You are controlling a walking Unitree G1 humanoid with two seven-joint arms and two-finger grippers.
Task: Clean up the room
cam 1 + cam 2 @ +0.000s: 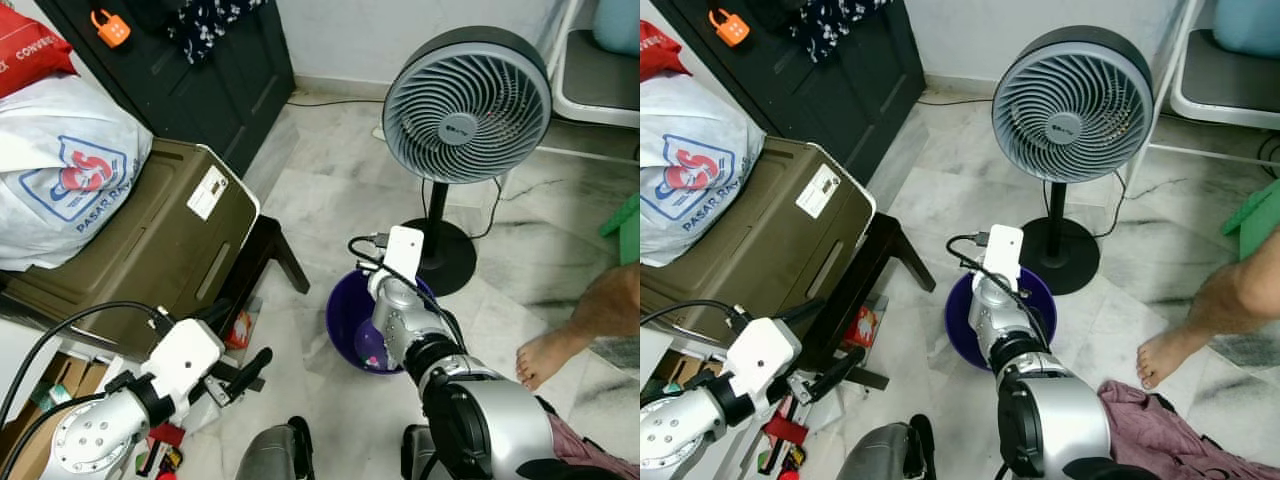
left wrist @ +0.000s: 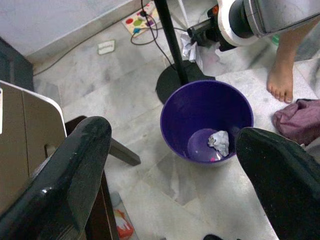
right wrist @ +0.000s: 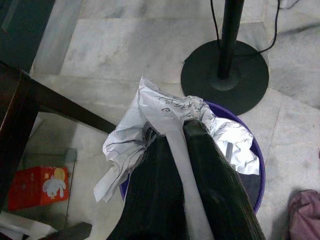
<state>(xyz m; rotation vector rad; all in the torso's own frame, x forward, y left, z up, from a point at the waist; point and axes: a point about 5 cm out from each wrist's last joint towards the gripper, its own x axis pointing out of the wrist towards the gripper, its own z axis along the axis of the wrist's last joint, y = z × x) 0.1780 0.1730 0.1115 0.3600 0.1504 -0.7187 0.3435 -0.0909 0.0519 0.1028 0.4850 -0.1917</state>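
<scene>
1. The right end effector [image 3: 175, 130] is hanging over the purple bin [image 2: 206, 122], its two black fingers clamped together on a crumpled paper [image 3: 165, 112].
2. The paper is sitting right at the fingertips, above the bin's near rim and spilling out towards the dark bench leg [image 3: 60, 107]. The bin's open mouth is lying directly below and slightly beyond it.
3. That is the relation the drop turns on: the paper is partly over the opening and partly over the floor [image 1: 330, 190], so a release here could see it catch the rim or slide outside.
4. The paper is looking white, creased and loosely balled, with faint handwriting on it, and one long strip is trailing back between the fingers.
5. The left end effector [image 2: 170, 165] is holding off to the side, fingers spread wide apart and empty, looking down on the bin, where another small paper wad [image 2: 219, 142] is already lying at the bottom.
6. The right arm is plainly the nearer one; the bin is standing by the fan's base [image 1: 440, 255].
7. A person's foot [image 1: 545, 355] is resting on the floor close by.
</scene>
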